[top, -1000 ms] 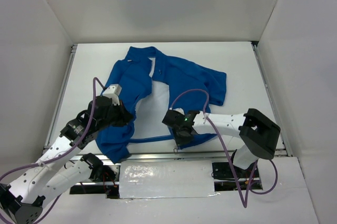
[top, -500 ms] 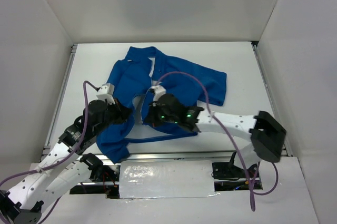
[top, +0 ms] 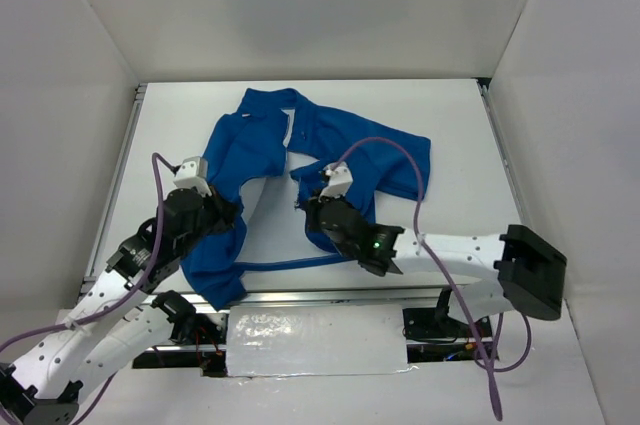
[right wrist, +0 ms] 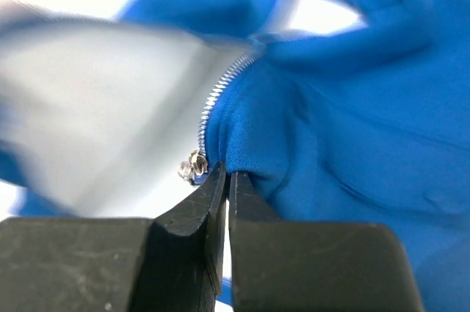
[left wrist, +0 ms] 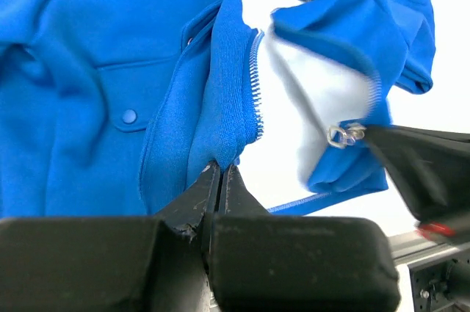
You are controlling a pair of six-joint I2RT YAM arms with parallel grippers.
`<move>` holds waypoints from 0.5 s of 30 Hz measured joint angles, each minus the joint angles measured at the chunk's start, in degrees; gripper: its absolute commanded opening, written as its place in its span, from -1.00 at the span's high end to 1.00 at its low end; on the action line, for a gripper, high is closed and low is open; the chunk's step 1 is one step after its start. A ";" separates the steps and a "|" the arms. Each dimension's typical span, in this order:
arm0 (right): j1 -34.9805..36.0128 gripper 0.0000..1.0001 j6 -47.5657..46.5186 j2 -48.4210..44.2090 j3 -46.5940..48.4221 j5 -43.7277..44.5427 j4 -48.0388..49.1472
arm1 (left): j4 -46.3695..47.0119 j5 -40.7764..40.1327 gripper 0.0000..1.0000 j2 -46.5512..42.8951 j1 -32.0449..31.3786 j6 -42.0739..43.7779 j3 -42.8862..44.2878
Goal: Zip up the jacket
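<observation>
The blue jacket (top: 350,145) lies open on the white table (top: 450,105), collar at the far end. My left gripper (top: 236,213) is shut on the bottom corner of the left front edge (left wrist: 228,106), beside its zipper teeth (left wrist: 255,77). My right gripper (top: 306,207) is shut on the bottom of the right front edge (right wrist: 250,136), just next to the metal zipper slider (right wrist: 194,167). In the left wrist view the slider (left wrist: 344,134) hangs a short way right of the left edge, with bare table between the two edges.
White walls enclose the table on three sides. Metal rails (top: 120,175) run along its left and right (top: 510,175) edges. A strip of the jacket's hem (top: 290,263) stretches between the panels near the front edge. A shiny plate (top: 315,340) sits between the arm bases.
My right gripper has carried the right front edge up and slightly to the left, from near the table's front toward the far end. The left gripper has shifted slightly left, still holding.
</observation>
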 measured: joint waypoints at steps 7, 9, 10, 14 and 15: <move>-2.99 1.00 -1.27 -4.11 -12.20 -8.59 32.09 | -1.68 -2.51 1.00 -1.70 0.00 -0.02 1.70; -3.91 1.00 -2.16 -4.13 -15.78 -11.04 39.47 | -1.86 -2.67 1.00 -1.92 0.00 -0.02 1.70; -4.39 1.00 -3.10 -3.87 -16.17 -12.41 40.39 | -1.90 -2.78 1.00 -1.92 0.00 -0.02 1.70; -5.57 1.00 -7.82 -2.71 -13.88 -20.17 41.53 | -2.16 -3.04 1.00 -1.46 0.00 0.02 1.84; -5.57 1.00 -8.44 -3.28 -14.25 -21.51 42.49 | -2.29 -3.13 1.00 -1.40 0.00 0.04 1.97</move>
